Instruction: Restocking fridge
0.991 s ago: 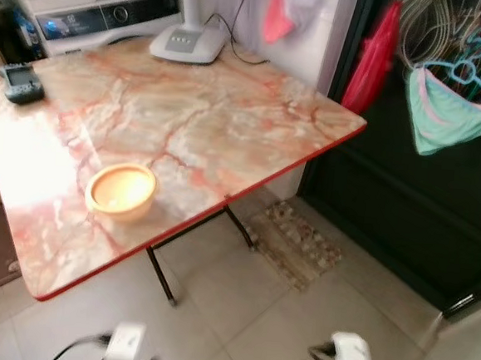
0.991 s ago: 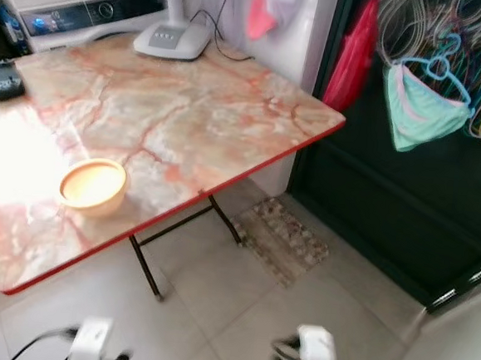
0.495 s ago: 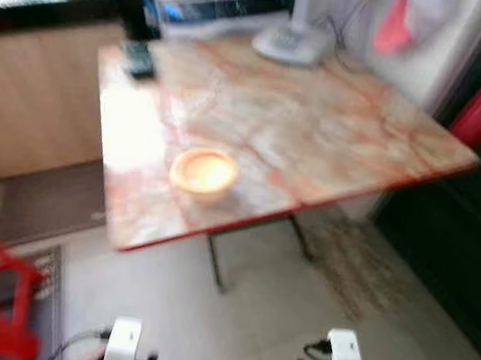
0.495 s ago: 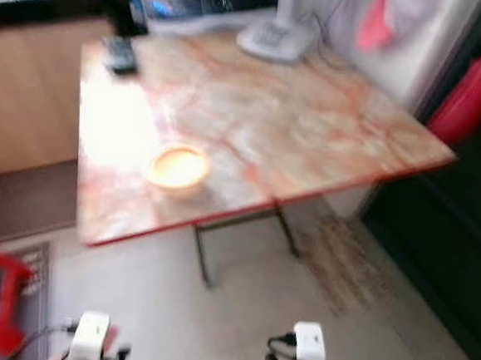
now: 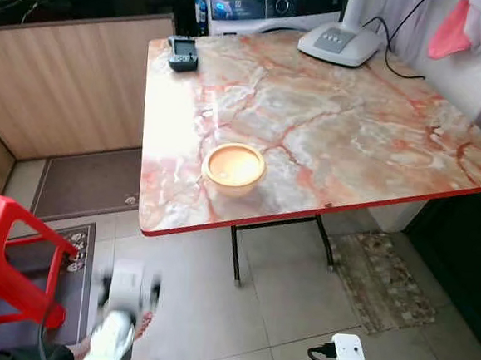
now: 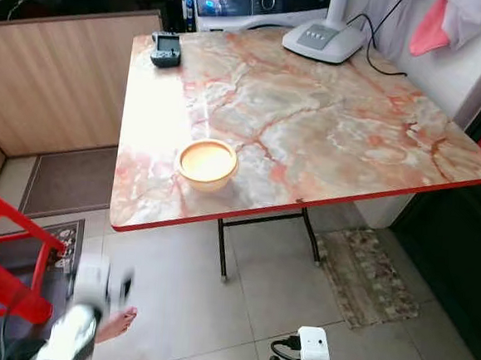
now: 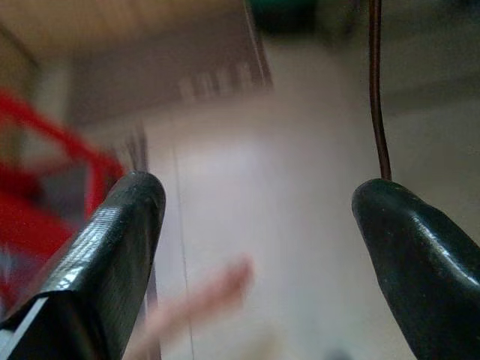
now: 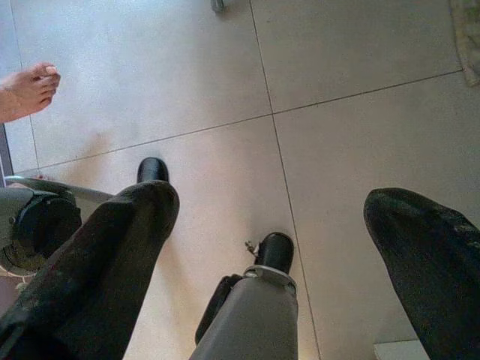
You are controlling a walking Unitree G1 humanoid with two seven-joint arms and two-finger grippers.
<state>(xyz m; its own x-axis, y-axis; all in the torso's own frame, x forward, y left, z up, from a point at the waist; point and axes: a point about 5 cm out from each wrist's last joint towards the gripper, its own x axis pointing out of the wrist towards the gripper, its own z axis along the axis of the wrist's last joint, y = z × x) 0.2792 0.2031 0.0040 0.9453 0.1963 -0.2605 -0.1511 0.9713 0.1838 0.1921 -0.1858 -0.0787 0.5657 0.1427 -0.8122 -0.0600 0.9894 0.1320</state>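
A: Where was the left gripper [image 7: 259, 225]?
B: Lower left of the head view, blurred, fingers spread over floor tiles [image 5: 282, 292]. The right gripper [image 8: 277, 247] hung low, fingers also apart.
A: And the bowl [image 5: 234, 166]?
B: Middle of the frame, near the marble table's [image 5: 352, 139] red front edge.

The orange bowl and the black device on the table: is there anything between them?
No. In the left eye view, only bare marble tabletop lies between the orange bowl and the black device.

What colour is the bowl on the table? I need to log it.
Pale orange bowl, clearest in the left eye view.
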